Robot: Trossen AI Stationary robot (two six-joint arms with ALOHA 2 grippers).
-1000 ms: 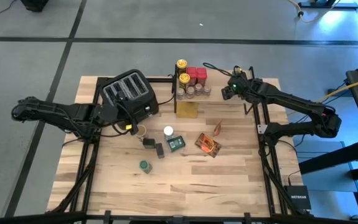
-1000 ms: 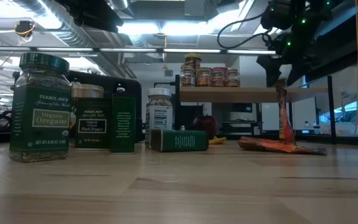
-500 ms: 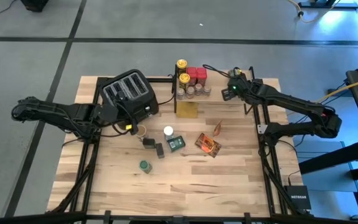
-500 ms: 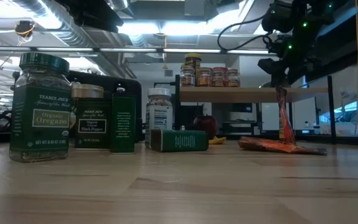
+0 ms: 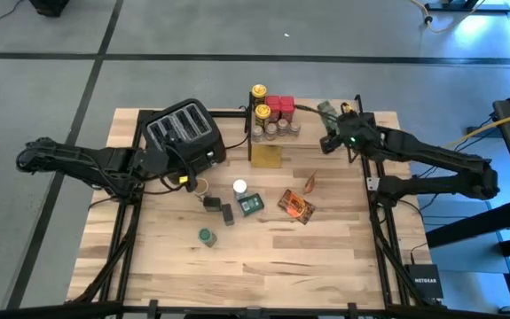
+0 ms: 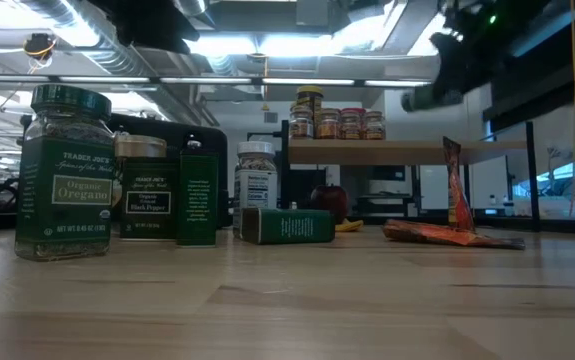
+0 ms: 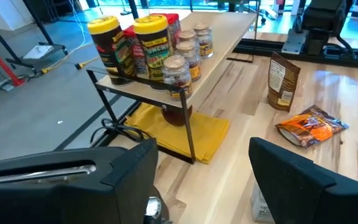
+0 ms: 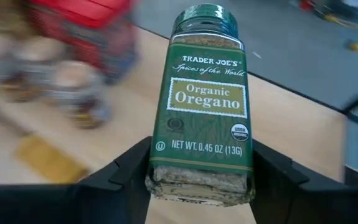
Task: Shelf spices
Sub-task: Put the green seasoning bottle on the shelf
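My right gripper (image 5: pixel 333 126) hangs above the right part of the shelf (image 5: pixel 277 135), shut on a green-lidded oregano jar (image 8: pixel 205 99). The shelf (image 7: pixel 211 57) carries yellow-lidded jars (image 7: pixel 150 45), red tins and small glass jars. More spices lie on the table: a green-lidded jar (image 5: pixel 206 237), a white-lidded jar (image 5: pixel 239 187), a green tin (image 5: pixel 252 205), dark tins (image 5: pixel 212 202) and foil packets (image 5: pixel 295 206). My left gripper (image 7: pixel 197 186) waits open beside the toaster (image 5: pixel 184 131), holding nothing. My right gripper pinches the oregano jar's lower body (image 8: pixel 200 177), just above its base, between its two fingers (image 8: pixel 126 174), one on each side of the label. The jar lies along the fingers, its lid (image 8: pixel 205 20) pointing away from the wrist. It is lifted clear of the table and tilted.
The black toaster stands at the far left of the table. A yellow cloth (image 5: pixel 267 157) lies under the shelf. One foil packet (image 6: pixel 454 185) stands upright near the shelf's right leg. Black frame rails (image 5: pixel 377 190) run along both table sides.
My right gripper has risen from the shelf's right part with the oregano jar, and its arm has swung toward the table's right edge. The jar is now lifted clear and tipped. My left arm has kept still.
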